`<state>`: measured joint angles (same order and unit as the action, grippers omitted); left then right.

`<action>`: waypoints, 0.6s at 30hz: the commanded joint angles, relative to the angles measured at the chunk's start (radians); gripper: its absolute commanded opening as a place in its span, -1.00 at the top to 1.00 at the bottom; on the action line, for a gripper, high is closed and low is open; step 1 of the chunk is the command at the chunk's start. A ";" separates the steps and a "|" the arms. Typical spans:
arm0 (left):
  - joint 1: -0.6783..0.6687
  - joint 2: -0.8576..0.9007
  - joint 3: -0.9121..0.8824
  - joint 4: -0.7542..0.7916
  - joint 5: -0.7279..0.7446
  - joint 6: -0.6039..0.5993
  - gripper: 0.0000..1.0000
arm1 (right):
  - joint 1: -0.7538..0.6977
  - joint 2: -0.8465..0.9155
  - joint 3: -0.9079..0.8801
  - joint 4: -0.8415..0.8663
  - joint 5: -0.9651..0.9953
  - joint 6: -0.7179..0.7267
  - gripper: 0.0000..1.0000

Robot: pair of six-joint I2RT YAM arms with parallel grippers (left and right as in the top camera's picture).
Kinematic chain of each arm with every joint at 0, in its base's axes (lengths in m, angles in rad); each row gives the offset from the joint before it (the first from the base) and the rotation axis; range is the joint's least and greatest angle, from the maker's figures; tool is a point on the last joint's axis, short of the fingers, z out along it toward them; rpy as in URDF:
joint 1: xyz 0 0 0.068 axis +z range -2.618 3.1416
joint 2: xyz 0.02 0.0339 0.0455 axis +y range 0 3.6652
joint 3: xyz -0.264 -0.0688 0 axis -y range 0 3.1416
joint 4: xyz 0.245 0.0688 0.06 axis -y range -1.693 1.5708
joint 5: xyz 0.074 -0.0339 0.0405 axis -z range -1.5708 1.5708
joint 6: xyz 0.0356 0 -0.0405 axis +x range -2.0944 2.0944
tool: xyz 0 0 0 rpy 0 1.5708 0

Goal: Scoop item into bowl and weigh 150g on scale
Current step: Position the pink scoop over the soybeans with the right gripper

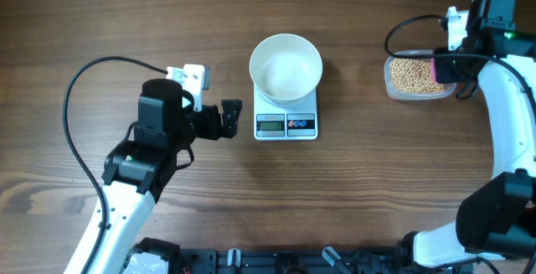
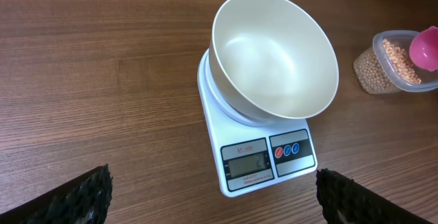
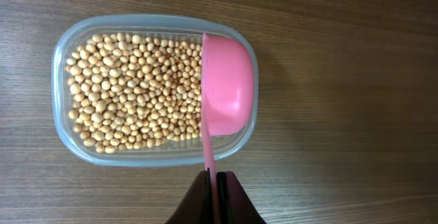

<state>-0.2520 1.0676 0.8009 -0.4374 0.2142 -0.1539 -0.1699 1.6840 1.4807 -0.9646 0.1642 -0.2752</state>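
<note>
The white bowl stands empty on the white scale, whose display faces the table's front. Tan beans fill a clear plastic tub at the right. My right gripper is shut on the thin handle of a pink scoop. The scoop is turned on its side over the tub's right end. Left of the scale, my left gripper stands open, holding nothing and pointing at the scale.
Bare wooden table lies around the scale and tub. A black cable arches in the air along the left arm. The right arm's white link runs along the right edge. The arm bases line the front edge.
</note>
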 commanded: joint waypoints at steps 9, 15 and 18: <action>0.008 -0.014 -0.004 0.000 -0.006 0.019 -1.00 | 0.016 0.034 -0.002 -0.019 0.044 0.014 0.91; 0.008 -0.014 -0.004 0.000 -0.006 0.020 -1.00 | 0.027 0.054 -0.002 -0.029 0.046 0.024 0.91; 0.008 -0.014 -0.004 0.000 -0.006 0.019 -1.00 | 0.027 0.061 -0.002 -0.028 0.042 0.043 0.92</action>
<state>-0.2520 1.0676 0.8009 -0.4374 0.2142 -0.1539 -0.1490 1.7222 1.4807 -0.9897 0.1886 -0.2623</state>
